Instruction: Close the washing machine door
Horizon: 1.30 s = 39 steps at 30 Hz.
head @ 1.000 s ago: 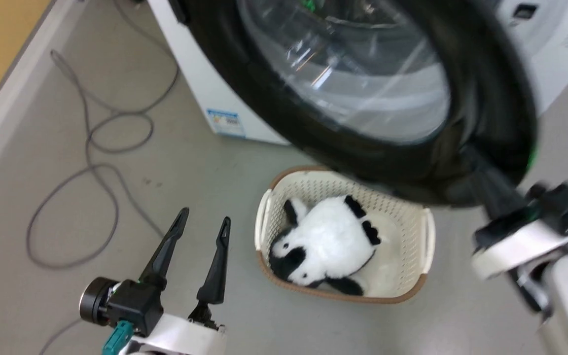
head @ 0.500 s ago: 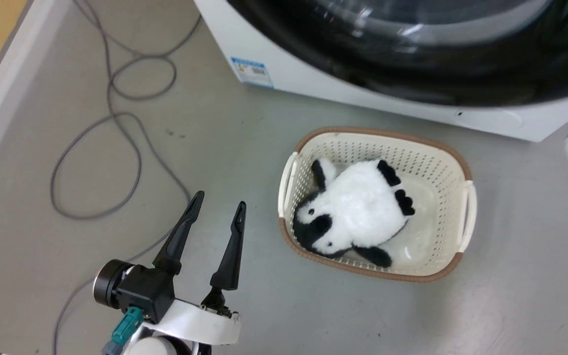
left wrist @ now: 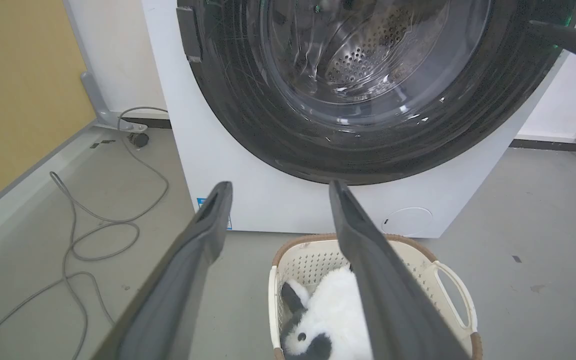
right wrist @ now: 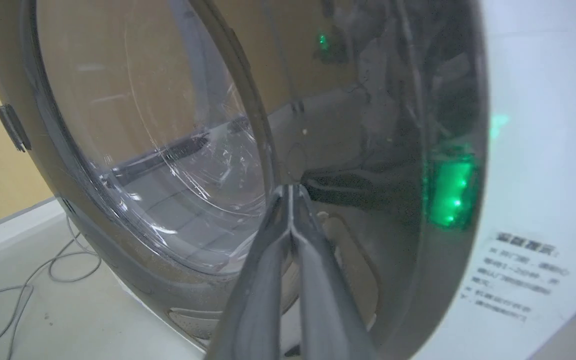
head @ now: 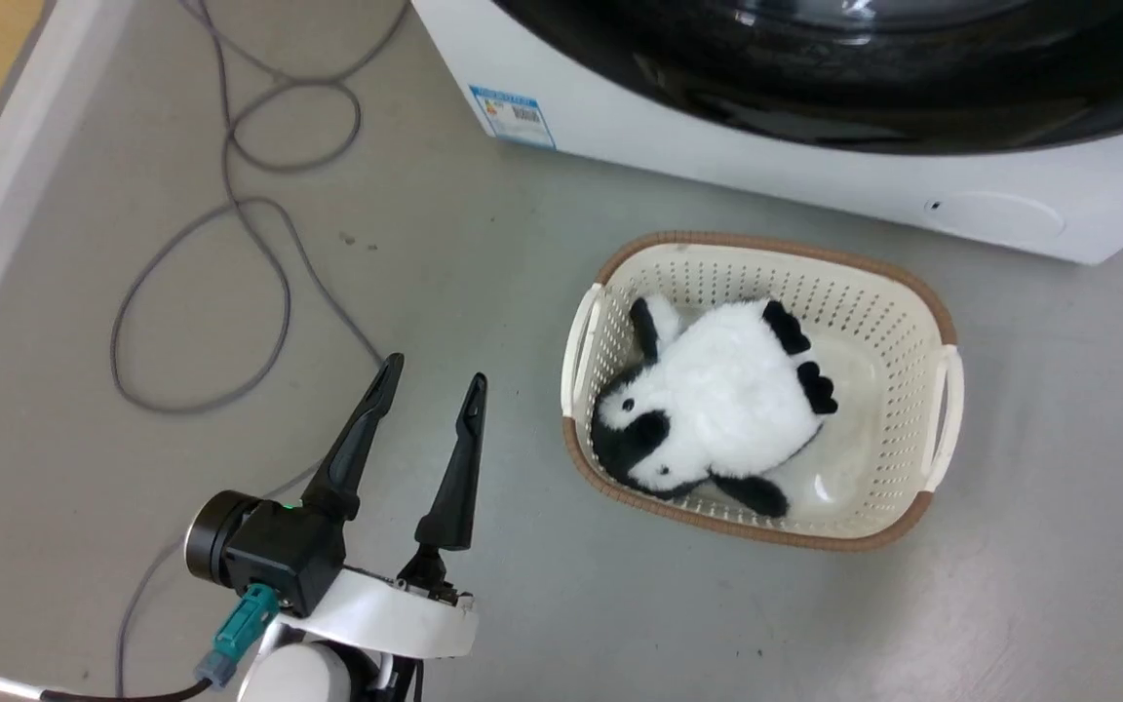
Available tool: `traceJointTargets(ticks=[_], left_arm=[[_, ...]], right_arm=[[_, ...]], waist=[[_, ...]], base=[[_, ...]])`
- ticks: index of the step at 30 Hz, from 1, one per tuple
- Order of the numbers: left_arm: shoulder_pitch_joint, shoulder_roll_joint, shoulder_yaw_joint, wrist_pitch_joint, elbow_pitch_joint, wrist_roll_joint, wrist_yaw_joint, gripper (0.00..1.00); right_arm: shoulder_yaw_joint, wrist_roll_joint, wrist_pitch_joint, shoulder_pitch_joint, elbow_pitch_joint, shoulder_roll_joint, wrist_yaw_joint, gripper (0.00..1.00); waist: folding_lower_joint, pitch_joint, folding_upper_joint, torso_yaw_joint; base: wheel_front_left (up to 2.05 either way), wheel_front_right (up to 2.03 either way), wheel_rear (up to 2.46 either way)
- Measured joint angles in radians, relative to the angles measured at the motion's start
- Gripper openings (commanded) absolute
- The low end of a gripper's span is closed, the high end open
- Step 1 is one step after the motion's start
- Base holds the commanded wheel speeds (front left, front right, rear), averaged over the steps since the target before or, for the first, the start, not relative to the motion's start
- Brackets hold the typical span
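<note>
Door [left wrist: 248,115] looks flush, latch unsure; my right claw [right wrist: 290,192], pinched closed and empty, nears its rim; left claw [head: 435,370] gapes empty.

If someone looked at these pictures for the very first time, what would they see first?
Probably the huge round black washing machine door with its shiny glass bowl, at the top of the left wrist view. Next, the fluffy black-and-white toy animal lying in a cream basket on the floor in front of the white washing machine. The left hand hangs open beside the basket.
</note>
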Motion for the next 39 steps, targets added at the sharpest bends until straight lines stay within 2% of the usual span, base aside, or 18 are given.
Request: traceJointTargets(ticks=[6,12,18,23,30,39], left_arm=[[0.011,-0.002,0.038,0.000,0.026,-0.034,0.000,1.00],[0.047,-0.002,0.076,0.000,0.053,-0.036,0.000,1.00],[0.087,-0.002,0.107,0.000,0.082,-0.022,0.000,1.00],[0.114,-0.002,0.124,0.000,0.092,-0.016,0.000,1.00],[0.158,-0.002,0.142,0.000,0.096,0.011,0.000,1.00],[0.191,-0.002,0.150,0.000,0.148,0.024,0.000,1.00]], right_arm=[[-0.012,0.001,-0.041,0.065,0.012,0.020,-0.011,0.00],[-0.017,0.012,-0.061,0.218,-0.028,0.081,-0.011,0.00],[-0.068,-0.003,-0.068,0.396,-0.147,0.166,-0.011,0.00],[-0.118,-0.032,-0.068,0.562,-0.265,0.268,-0.011,0.00],[-0.169,-0.067,-0.068,0.756,-0.368,0.382,-0.012,0.00],[-0.153,-0.115,-0.068,0.891,-0.405,0.425,-0.012,0.00]], waist=[[0.0000,-0.070,0.0000,-0.015],[-0.0001,-0.171,0.0000,-0.047],[-0.0002,-0.268,0.0000,-0.096],[-0.0002,-0.334,0.0000,-0.140],[-0.0002,-0.404,0.0000,-0.192],[-0.0002,-0.460,0.0000,-0.222]], base=[[0.00,0.00,0.00],[0.00,0.00,0.00],[0.00,0.00,0.00],[0.00,0.00,0.00],[0.00,0.00,0.00],[0.00,0.00,0.00]])
